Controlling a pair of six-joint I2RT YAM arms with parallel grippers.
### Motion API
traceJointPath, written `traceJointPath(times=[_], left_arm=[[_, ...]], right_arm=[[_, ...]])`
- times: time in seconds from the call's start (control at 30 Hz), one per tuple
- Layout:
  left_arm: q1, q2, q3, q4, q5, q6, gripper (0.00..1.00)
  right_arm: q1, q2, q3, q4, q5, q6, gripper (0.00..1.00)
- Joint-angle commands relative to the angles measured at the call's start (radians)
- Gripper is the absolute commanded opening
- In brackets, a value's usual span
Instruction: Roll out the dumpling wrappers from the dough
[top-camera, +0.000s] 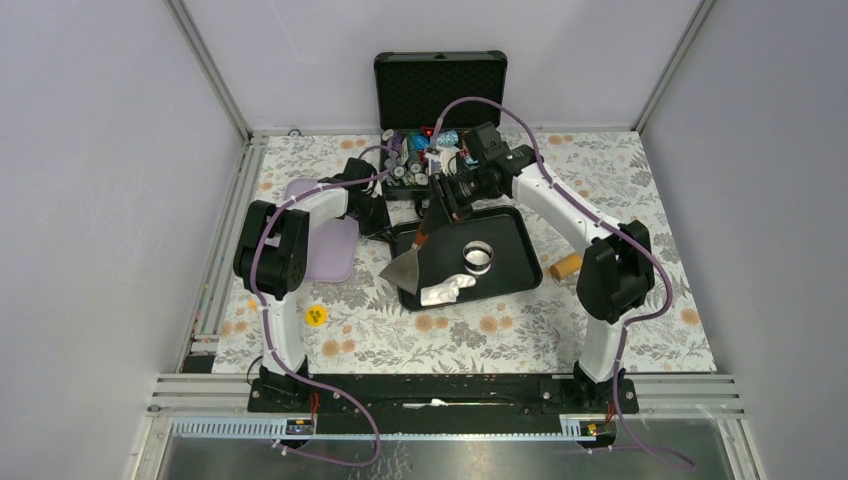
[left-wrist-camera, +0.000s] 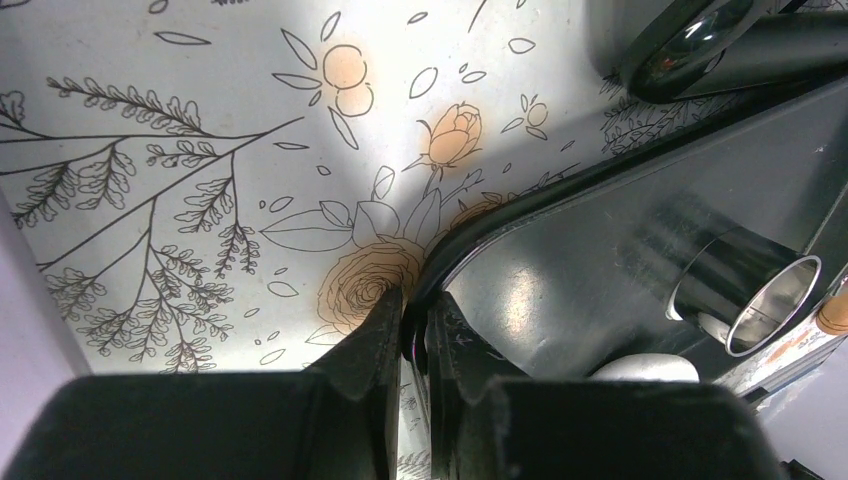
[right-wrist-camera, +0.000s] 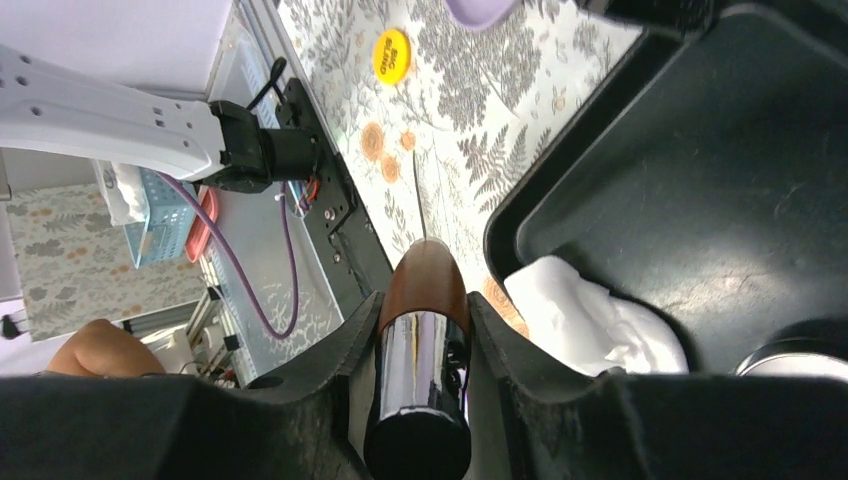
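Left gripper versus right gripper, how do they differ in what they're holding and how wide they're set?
The left gripper pinches the thin rim of the black tray at a corner; the right gripper clamps the scraper by its brown handle. The left gripper's fingers are nearly together; the right gripper's sit wider around the thick handle. Shared: both are shut on something, and neither touches the dough.

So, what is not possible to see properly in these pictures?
Left wrist view: the dough is mostly hidden behind the left gripper.
Right wrist view: the ring cutter is cut off by the right edge.
Top view: things in the black case are too small, partly under the right arm.
Dumpling wrappers: none can be made out in any view.
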Motion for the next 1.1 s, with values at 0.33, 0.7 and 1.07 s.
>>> traceJointPath(times=[0.33, 0.7, 1.07], left_arm=[[-0.009, 0.007, -0.026, 0.016, -0.015, -0.016, 0.0], [-0.011, 0.007, -0.022, 0.019, 0.0, -0.006, 0.0], [-0.012, 0.013, -0.021, 0.022, 0.005, -0.003, 0.0]], right_arm=[[-0.082, -0.188, 0.055, -0.208, 0.216, -0.334, 0.0], [-0.076, -0.226, 0.1, -0.581, 0.348, -0.69, 0.0], [-0.001, -0.208, -0.003, -0.368, 0.366, -0.577, 0.0]])
